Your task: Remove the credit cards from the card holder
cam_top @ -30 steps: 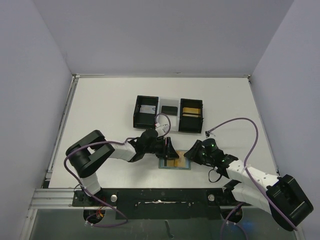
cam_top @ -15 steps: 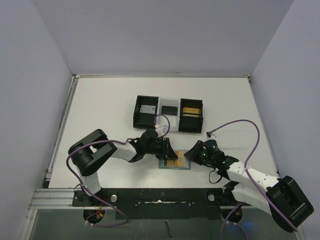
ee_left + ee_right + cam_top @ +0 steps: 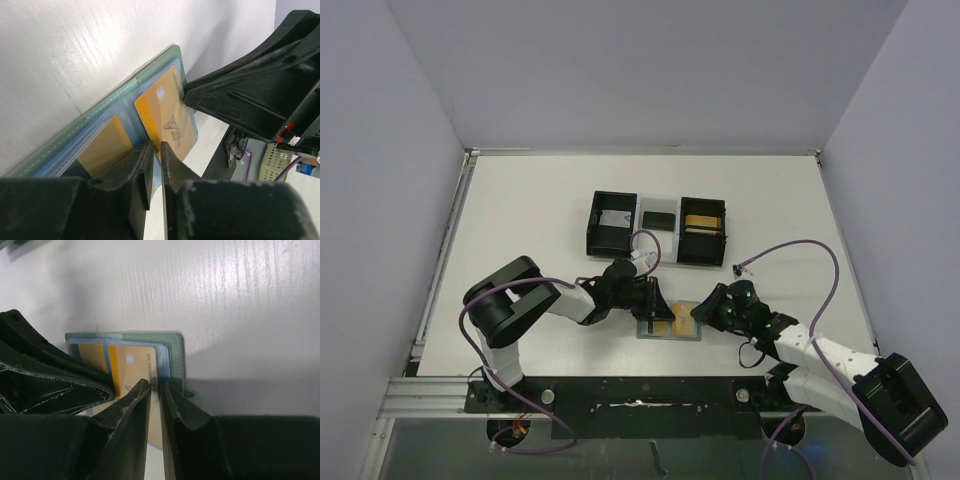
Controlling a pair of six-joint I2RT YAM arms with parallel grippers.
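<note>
**Open card holder with both grippers at its pockets.** The card holder [image 3: 175,356] is lying open and flat on the white table [image 3: 540,200], towards the near edge and between the two arms, with its pale blue pockets facing up. A gold card [image 3: 134,365] is showing in the pocket on the right arm's side. A second gold card [image 3: 93,358] is sitting in the neighbouring pocket, partly hidden.

The left gripper [image 3: 156,148] is reaching down over the strip between the two cards. Its jaws are drawn nearly together, leaving a thin slit, and whether it is nipping anything cannot be told. The right gripper [image 3: 155,386] is poised over the gold card's right edge. Its jaws are likewise almost closed, and its grip is uncertain.

A black three-compartment tray [image 3: 592,228] is sitting farther back.
</note>
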